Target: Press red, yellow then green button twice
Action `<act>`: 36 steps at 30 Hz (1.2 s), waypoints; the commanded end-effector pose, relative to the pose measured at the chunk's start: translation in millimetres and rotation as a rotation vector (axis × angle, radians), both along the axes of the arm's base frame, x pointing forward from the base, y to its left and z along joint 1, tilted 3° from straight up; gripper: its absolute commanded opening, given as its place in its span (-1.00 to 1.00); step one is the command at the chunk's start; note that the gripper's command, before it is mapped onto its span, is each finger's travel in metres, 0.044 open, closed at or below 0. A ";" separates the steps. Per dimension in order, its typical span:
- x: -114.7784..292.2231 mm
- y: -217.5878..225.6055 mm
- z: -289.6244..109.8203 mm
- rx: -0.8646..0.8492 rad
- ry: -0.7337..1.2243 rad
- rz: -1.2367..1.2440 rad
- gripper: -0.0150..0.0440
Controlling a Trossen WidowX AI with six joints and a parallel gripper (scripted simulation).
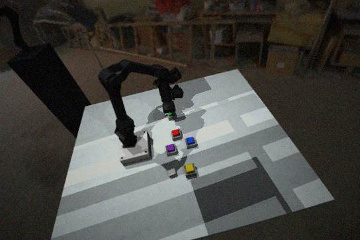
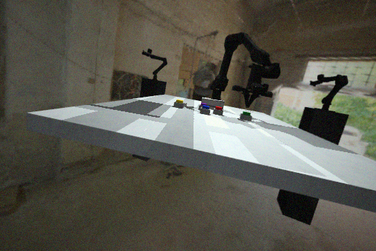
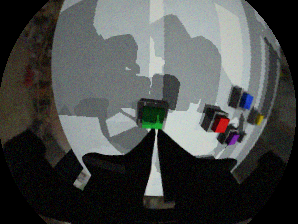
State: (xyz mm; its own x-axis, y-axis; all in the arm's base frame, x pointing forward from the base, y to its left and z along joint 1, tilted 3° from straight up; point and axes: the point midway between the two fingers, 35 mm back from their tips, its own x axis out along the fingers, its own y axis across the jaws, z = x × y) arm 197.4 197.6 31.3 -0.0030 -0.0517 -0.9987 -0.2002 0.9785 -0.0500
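Note:
The green button (image 1: 171,114) (image 2: 246,113) (image 3: 152,116) sits on its grey base at the far side of the button group. My gripper (image 1: 169,110) (image 2: 249,104) (image 3: 156,131) is shut and empty; it points straight down right over the green button, with a small gap showing in the exterior view. The red button (image 1: 175,132) (image 2: 218,108) (image 3: 221,123) lies nearer the arm's base. The yellow button (image 1: 189,168) (image 2: 179,101) (image 3: 256,119) is the nearest one to the table's front.
A blue button (image 1: 190,140) (image 2: 205,107) (image 3: 246,100) and a purple button (image 1: 170,147) (image 3: 232,137) stand beside the red one. A small grey block (image 1: 171,172) lies left of the yellow button. The arm's base plate (image 1: 135,157) stands left of the buttons on the grey patterned table (image 1: 99,208).

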 end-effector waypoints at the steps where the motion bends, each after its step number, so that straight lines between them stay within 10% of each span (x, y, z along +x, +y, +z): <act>1: 2.4 3.1 0.2 0.017 -0.017 -0.004 -0.42; 36: 2.7 1.8 -32.3 0.017 -0.017 -0.004 -0.42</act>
State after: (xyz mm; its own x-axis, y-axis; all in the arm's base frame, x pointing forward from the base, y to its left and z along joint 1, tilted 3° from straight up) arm 199.8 199.4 -0.6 0.0126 -0.0354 -0.9993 -0.1978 0.9795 -0.0372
